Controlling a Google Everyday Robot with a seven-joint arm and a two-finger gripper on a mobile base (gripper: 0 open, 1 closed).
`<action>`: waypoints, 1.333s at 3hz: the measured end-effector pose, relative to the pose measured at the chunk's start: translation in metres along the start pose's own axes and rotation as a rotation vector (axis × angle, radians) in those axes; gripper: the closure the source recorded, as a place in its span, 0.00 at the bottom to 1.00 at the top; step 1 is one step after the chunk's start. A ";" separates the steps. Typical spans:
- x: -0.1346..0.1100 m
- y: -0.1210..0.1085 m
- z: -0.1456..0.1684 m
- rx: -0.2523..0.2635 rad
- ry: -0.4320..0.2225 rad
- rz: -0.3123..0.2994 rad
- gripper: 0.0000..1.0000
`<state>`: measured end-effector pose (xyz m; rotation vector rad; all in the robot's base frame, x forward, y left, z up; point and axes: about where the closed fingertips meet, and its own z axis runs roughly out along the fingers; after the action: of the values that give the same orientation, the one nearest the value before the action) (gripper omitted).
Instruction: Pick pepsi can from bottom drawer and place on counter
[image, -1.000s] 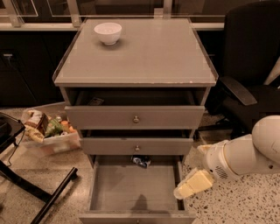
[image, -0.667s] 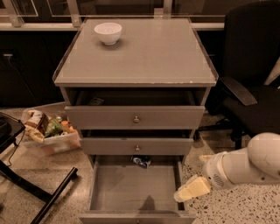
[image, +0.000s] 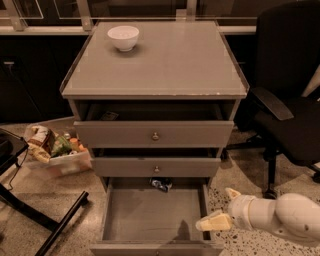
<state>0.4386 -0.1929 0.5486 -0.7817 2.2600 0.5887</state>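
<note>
- Gripper (image: 222, 207) hangs just off the bottom drawer's (image: 145, 216) right rim, fingers apart, nothing held, probably lining up to reach in.
- Pepsi can (image: 161, 184) is way back, tucked under the middle drawer (image: 156, 167).
- Counter (image: 165, 60) only holds a white bowl (image: 123, 37).

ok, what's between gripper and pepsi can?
Camera view: just bare floor of the bottom drawer; gripper at its right wall, pepsi can at the back.

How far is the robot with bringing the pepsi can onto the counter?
Done: the bottom drawer stands open. In hand: the gripper hangs by the drawer's right front corner, well apart from the pepsi can. Left: the can lies at the drawer's back, not yet grasped; it must be lifted and set on the counter.
</note>
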 end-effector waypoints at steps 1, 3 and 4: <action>0.004 -0.013 0.049 0.017 -0.125 -0.090 0.00; 0.046 0.001 0.127 -0.056 -0.135 -0.083 0.00; 0.054 -0.011 0.158 -0.055 -0.146 -0.035 0.00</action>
<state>0.4830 -0.1274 0.4015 -0.7778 2.1004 0.6718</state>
